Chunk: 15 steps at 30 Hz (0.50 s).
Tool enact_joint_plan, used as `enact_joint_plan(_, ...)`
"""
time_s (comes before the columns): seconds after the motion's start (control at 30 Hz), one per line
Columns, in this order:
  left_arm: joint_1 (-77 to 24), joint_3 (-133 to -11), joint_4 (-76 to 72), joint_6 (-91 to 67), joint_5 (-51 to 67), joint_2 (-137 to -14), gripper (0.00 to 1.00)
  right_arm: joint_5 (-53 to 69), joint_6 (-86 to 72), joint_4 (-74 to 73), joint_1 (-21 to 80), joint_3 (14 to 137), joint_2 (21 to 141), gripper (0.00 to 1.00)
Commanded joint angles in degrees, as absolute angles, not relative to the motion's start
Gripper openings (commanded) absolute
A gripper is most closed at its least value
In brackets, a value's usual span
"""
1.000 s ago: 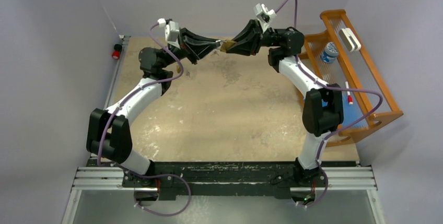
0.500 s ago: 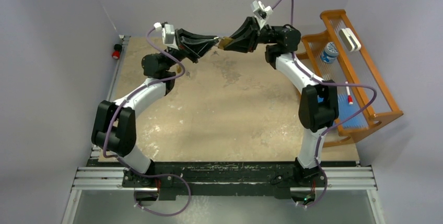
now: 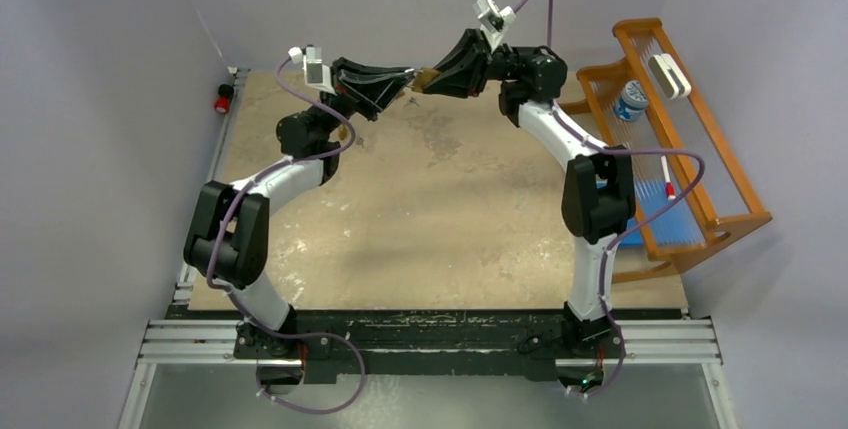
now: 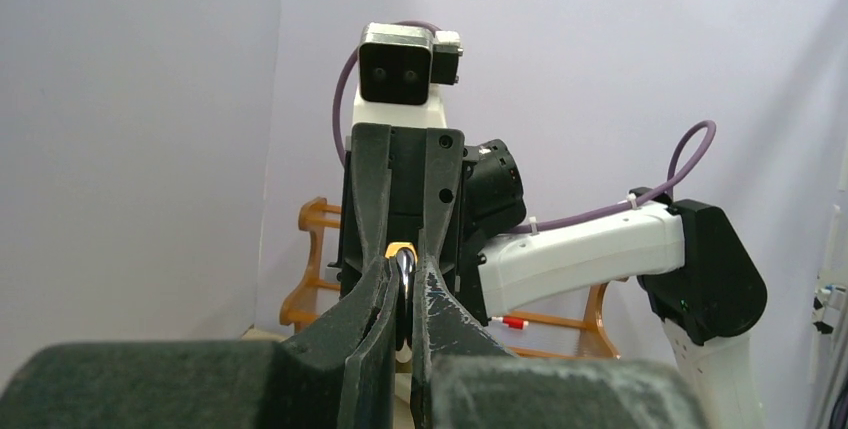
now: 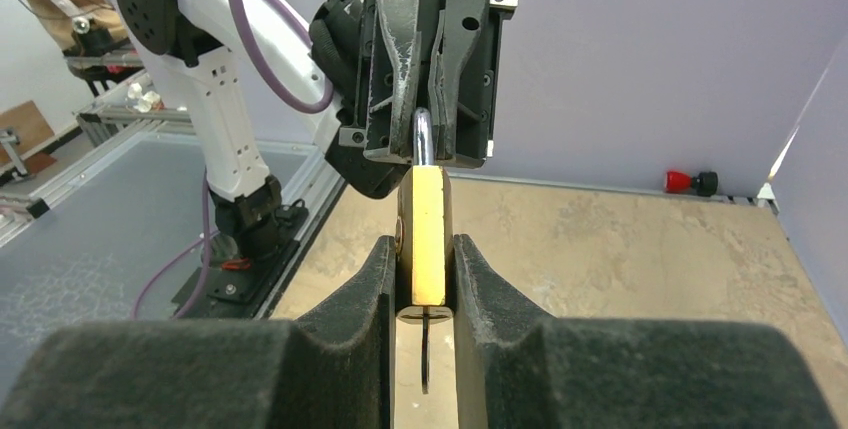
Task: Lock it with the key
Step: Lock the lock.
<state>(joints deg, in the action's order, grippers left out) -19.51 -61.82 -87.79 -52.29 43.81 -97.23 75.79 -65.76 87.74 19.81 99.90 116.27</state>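
A brass padlock [image 3: 425, 79] is held in the air between both grippers above the far edge of the table. My right gripper [image 5: 424, 249] is shut on the padlock's brass body [image 5: 427, 219]. A thin dark key [image 5: 425, 349] sticks out of the body's lower end, between the fingers. My left gripper [image 4: 402, 271] is shut on the silver shackle [image 4: 404, 267]; a bit of the brass body [image 4: 400, 248] shows behind it. In the top view the left gripper [image 3: 405, 77] and the right gripper [image 3: 436, 81] meet tip to tip at the lock.
A wooden rack [image 3: 735, 194] stands at the table's right edge. It holds a blue-and-white bottle [image 3: 630, 101], a white block [image 3: 668, 76], a red-tipped marker [image 3: 667, 179] and a flat blue sheet [image 3: 655, 217]. A red button [image 3: 222, 99] sits at the far left corner.
Both grippers have moved together toward the back wall and a little left, with the padlock still held between them. The right arm is stretched out further.
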Motion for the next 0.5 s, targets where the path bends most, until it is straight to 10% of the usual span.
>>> enact_joint_plan(0.0,-25.5,-58.2,-87.8,-54.7,58.1,-103.6,0.00,55.4,-67.6,96.8,30.1,107.4,113.4,0.00)
enact_joint_plan(0.47,-18.7,-58.9,-99.4,-63.3,56.8,-101.3,0.00,61.2,-68.5,97.6,26.4,98.7,107.0,0.00)
